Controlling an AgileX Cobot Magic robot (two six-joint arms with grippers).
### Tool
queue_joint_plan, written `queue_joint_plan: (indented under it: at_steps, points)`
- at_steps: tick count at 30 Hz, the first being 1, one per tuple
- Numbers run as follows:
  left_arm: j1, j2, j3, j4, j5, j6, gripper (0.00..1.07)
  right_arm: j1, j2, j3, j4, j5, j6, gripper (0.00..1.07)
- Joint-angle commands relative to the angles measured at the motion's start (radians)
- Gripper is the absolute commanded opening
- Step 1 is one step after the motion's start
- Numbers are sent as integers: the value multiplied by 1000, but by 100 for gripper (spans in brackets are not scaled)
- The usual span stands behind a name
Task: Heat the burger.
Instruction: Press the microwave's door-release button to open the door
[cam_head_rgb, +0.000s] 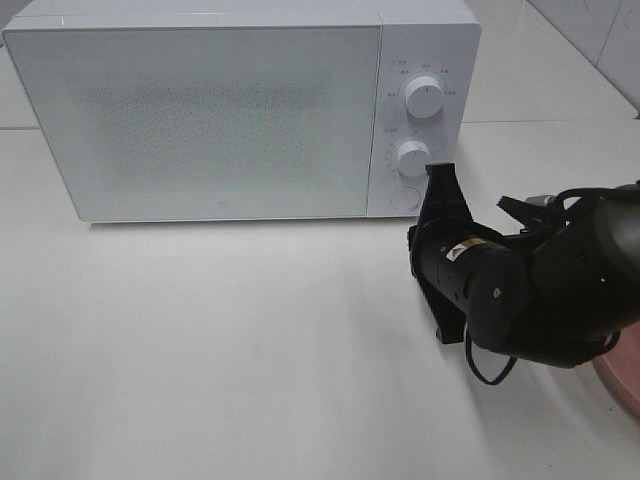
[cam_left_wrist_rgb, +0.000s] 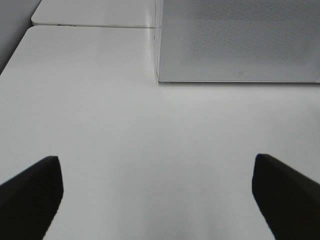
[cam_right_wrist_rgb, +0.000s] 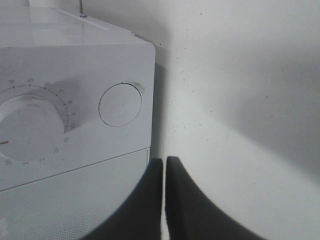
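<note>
Hovering | right end effector (cam_head_rgb: 437, 170) pinched near round button (cam_head_rgb: 404, 197) | microwave (cam_head_rgb: 200, 120) seemingly closed

The burger is not showing in any of my views. I am looking at the white microwave (cam_head_rgb: 200, 120), which is standing upright at the back of the tabletop (cam_head_rgb: 250, 350), its wide speckled door (cam_left_wrist_rgb: 240, 40) sitting shut. On its right-hand panel the upper dial (cam_head_rgb: 424, 98) is sitting above the lower dial (cam_head_rgb: 412, 157), with a round button (cam_head_rgb: 404, 197) lying below both.

exterior high: down onto microwave (cam_head_rgb: 200, 120) front | left wrist: low, toward door (cam_left_wrist_rgb: 240, 40) | right wrist: close on button (cam_right_wrist_rgb: 120, 104)
</note>
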Motion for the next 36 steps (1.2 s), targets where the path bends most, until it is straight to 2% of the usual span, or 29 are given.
queue_joint_plan:
  at_steps: [1, 23, 36]
  points:
    - [1, 1, 6, -1, -2, 0, 98, -41, 24, -44, -47, 2, -5, 0]
    - [1, 1, 6, 0, -2, 0, 98, -110, 140, -215, -91, 25, -34, 0]
    - [1, 1, 6, 0, -2, 0, 98, -133, 155, -237, -96, 19, -42, 0]
